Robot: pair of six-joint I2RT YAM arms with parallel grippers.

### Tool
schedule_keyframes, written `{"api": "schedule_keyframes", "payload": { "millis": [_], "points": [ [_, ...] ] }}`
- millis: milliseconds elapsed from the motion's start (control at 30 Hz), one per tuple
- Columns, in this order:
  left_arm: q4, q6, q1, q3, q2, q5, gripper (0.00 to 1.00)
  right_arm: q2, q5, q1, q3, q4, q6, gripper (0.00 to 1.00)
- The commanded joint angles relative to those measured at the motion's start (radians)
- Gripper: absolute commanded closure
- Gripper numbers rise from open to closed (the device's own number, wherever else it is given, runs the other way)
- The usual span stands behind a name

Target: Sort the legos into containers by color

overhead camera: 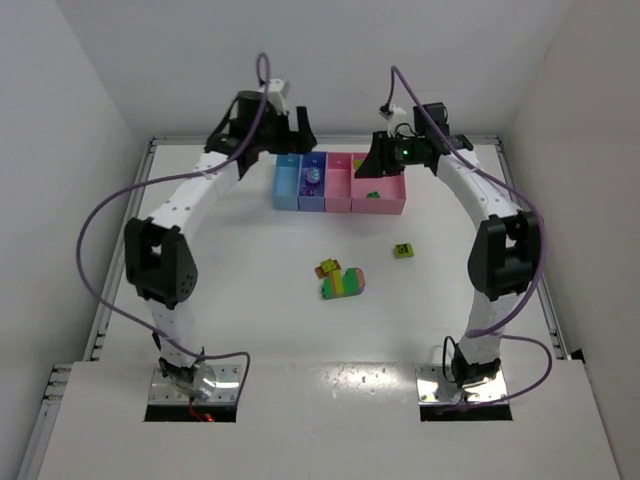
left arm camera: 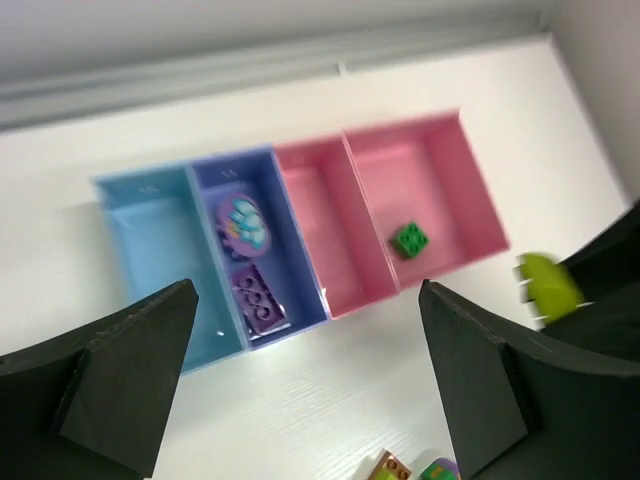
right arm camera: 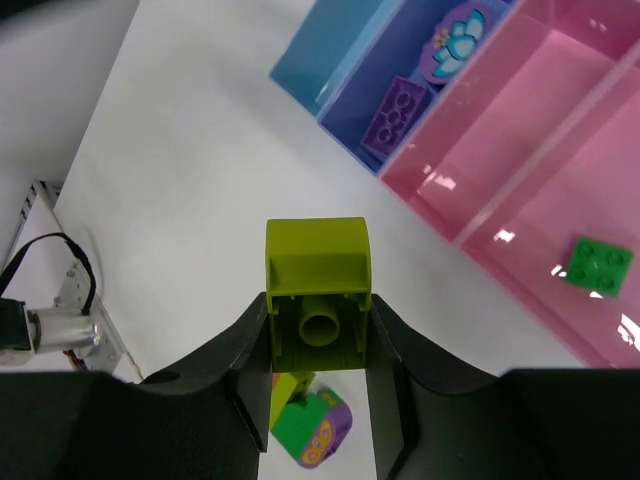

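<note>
A lime brick is clamped in the right hand near the containers, where two purple pieces lie in the blue-purple bin and a green brick in the wide pink one. The left hand hangs above them, spread wide and empty. Roughly half is left to do, I judge: a striped clump and a small brick wait on the worktop.

Purple brick and purple disc printed with a pale blue-and-white flower in the blue-purple bin, flanked by a light blue bin and a narrow pink bin; green brick in the wider pink bin; lime-green brick in the black right claw.
</note>
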Motion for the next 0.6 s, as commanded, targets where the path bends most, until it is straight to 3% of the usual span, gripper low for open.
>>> {"api": "schedule_keyframes", "payload": {
  "millis": [0, 100, 300, 567],
  "points": [
    [0.036, -0.1, 0.143, -0.057, -0.148, 0.003, 0.0, 0.05, 0.025, 0.058, 0.092, 0.045, 0.006, 1.0],
    [-0.025, -0.1, 0.24, -0.093, -0.181, 0.094, 0.0, 0.131, 0.025, 0.11, 0.173, 0.055, 0.016, 1.0],
    [-0.117, -0.019, 0.445, -0.194, -0.273, 0.112, 0.0, 0.337, 0.025, 0.254, 0.405, 0.088, 0.042, 1.0],
    [-0.127, -0.008, 0.546, -0.293, -0.374, 0.197, 0.0, 0.581, 0.06, 0.299, 0.663, 0.164, 0.209, 0.93]
  ]
}}
